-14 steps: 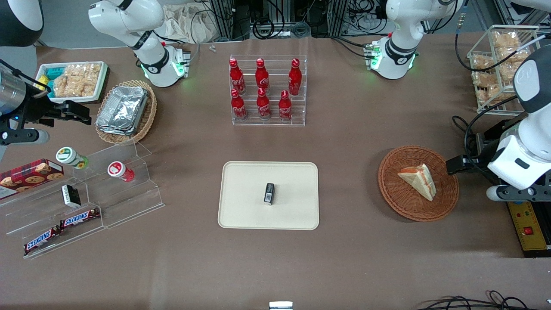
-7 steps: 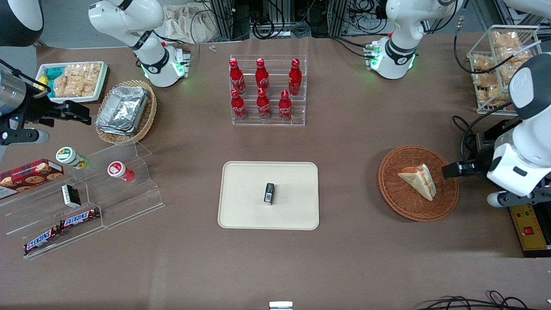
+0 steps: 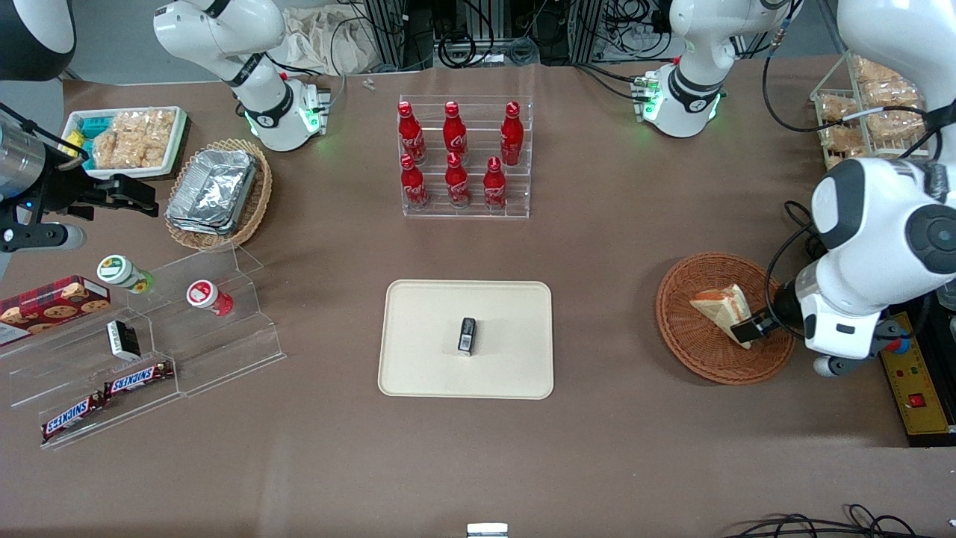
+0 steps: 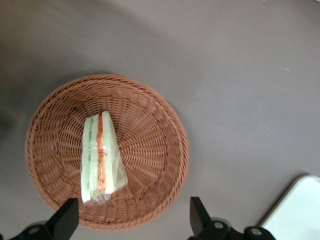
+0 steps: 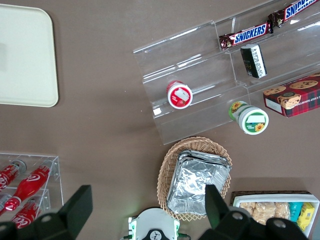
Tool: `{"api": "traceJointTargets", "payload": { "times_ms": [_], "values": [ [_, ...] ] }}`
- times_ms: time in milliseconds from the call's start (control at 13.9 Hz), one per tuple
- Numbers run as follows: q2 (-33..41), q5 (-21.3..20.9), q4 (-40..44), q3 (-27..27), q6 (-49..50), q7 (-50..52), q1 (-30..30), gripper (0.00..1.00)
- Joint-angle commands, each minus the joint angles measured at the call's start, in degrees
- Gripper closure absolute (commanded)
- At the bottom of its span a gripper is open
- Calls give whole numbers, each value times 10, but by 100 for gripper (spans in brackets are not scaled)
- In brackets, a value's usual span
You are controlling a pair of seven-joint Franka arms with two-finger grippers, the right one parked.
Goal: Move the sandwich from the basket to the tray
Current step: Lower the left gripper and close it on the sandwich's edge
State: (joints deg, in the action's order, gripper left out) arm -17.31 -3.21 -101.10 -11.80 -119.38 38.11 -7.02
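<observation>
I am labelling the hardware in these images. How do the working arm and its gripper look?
The left arm has glossy white rounded shells with dark grey joint caps, and black cables loop beside it. Its gripper above the basket has black fingers that taper to blunt tips. The base shows green lights.

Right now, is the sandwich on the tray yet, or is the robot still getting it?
Not yet. The sandwich lies in the basket, so nothing is moved. In hand: the gripper hovers open above the basket's edge, holding nothing. Left: grab the sandwich, lift it, carry it to the tray, which holds only a small dark packet.
</observation>
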Motion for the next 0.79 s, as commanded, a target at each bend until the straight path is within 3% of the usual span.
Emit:
{"api": "traceJointTargets", "payload": {
  "times_ms": [0,361,722],
  "values": [
    [34,3,-101,0,-89,43,-17,0],
    [31,-1,-225,15,-223,84,-19,0],
    [5,0,-240,18,-233,102,-19,0]
  ]
}}
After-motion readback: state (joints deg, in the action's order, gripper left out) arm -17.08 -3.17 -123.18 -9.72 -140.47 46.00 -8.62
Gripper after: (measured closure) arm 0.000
